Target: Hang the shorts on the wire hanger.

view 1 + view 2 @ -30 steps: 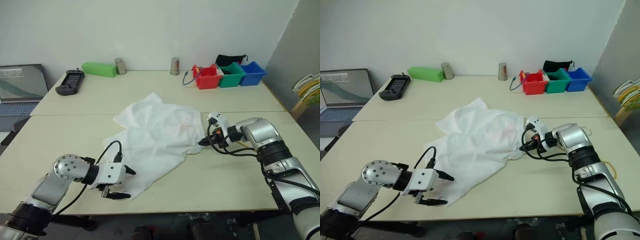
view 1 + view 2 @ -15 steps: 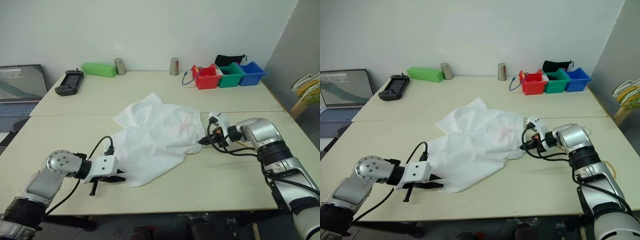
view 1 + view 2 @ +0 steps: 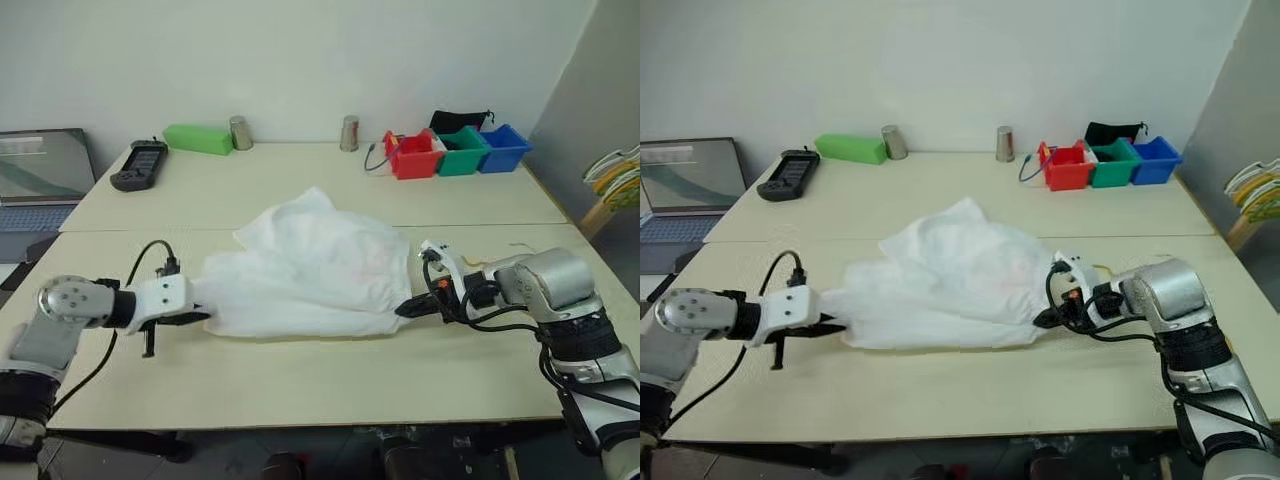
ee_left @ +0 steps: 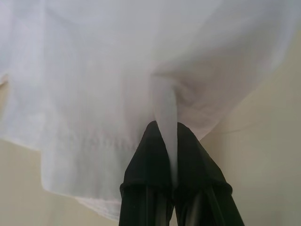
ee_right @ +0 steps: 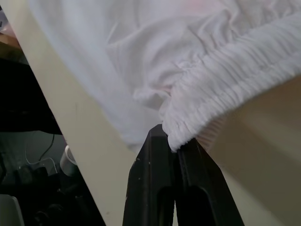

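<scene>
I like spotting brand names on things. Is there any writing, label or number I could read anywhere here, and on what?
None can be read.
Laptop screen: shows an image, any text too small to read.
Black handheld device: markings too small to tell.
Red, green and blue bins: no labels visible.
Shorts: only a faint pink mark, no lettering.

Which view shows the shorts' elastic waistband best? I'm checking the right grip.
The right wrist view: the gathered waistband sits pinched in the right gripper. The eye views show the shorts whole; the left wrist view, their hem.
</scene>
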`<state>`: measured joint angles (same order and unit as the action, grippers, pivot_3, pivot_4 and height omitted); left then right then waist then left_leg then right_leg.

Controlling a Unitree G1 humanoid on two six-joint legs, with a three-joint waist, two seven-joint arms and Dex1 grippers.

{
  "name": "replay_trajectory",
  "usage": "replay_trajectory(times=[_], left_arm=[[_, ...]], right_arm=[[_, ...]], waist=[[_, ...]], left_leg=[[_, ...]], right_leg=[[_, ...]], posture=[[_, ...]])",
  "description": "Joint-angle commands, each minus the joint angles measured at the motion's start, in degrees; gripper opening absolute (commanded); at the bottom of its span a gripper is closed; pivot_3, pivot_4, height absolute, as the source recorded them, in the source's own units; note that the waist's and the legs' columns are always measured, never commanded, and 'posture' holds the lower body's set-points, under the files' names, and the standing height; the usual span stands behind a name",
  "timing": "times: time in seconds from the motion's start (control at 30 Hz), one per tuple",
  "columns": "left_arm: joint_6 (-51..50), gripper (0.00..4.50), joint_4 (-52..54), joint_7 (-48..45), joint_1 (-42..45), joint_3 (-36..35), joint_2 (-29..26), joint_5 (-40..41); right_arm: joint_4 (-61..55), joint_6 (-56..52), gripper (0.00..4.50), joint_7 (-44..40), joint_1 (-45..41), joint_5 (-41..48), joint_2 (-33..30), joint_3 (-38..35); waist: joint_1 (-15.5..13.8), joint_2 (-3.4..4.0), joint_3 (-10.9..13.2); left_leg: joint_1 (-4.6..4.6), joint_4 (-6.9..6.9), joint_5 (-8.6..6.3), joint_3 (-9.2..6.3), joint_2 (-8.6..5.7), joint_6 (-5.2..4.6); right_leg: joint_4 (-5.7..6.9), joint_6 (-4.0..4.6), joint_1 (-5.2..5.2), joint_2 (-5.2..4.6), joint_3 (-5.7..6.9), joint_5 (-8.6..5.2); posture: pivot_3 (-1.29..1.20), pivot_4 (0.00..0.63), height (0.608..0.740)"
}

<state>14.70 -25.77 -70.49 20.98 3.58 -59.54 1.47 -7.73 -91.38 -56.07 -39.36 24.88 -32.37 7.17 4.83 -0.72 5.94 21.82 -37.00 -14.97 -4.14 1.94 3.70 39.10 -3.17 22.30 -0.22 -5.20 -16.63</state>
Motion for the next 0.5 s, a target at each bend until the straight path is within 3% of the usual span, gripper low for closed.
replay_trajectory(times=[0.03, 0.17, 0.3, 0.4, 0.5], left_arm=[[2.00, 0.01, -2.13, 0.55, 0.56, -0.03, -0.26, -1.41], [2.53, 0.01, -0.18, 0.33, -1.39, 1.15, 1.46, -1.12], [0.14, 0.00, 4.17, -0.79, -4.34, 1.42, 2.75, 0.55], [-0.84, 0.00, 3.77, -1.13, -4.23, 1.00, 2.08, 0.39], [-4.39, 0.64, 4.72, -1.66, -3.84, -1.42, 0.50, 2.46]], right_arm=[[1.24, -1.12, 0.00, 5.96, 0.65, 1.52, 0.79, -2.89], [6.30, -0.63, 0.00, 11.61, 0.48, -0.39, 2.60, -3.73], [8.73, 1.83, 0.74, 12.74, 0.58, 0.60, 1.47, -3.43], [4.06, 6.03, 1.46, 11.17, 2.07, 1.23, -3.23, 0.69], [-0.57, 16.99, 2.11, 9.39, 2.73, -2.59, -10.30, 6.24]], waist=[[0.01, -0.09, -0.08], [-0.01, -0.09, -0.09], [0.03, -0.10, -0.17], [-0.05, -0.10, -0.17], [-0.02, -0.09, -0.16]], left_leg=[[-0.01, 0.00, 0.00, 0.00, 0.00, 0.00], [0.02, 0.00, 0.00, 0.02, 0.00, 0.00], [0.06, 0.01, 0.00, 0.04, -0.01, 0.00], [0.07, 0.01, 0.00, 0.00, -0.01, 0.00], [0.06, 0.01, 0.00, -0.01, -0.01, 0.00]], right_leg=[[0.00, 0.00, -0.01, 0.00, 0.00, 0.00], [0.01, 0.00, 0.01, 0.00, -0.01, 0.00], [-0.01, 0.01, 0.04, -0.02, -0.06, 0.01], [-0.01, 0.01, 0.03, -0.02, 0.00, 0.01], [-0.01, -0.01, 0.02, -0.03, 0.02, 0.00]], posture=[[0.01, 0.021, 0.740], [0.00, 0.022, 0.740], [0.00, 0.030, 0.740], [-0.01, 0.035, 0.740], [-0.01, 0.035, 0.740]])
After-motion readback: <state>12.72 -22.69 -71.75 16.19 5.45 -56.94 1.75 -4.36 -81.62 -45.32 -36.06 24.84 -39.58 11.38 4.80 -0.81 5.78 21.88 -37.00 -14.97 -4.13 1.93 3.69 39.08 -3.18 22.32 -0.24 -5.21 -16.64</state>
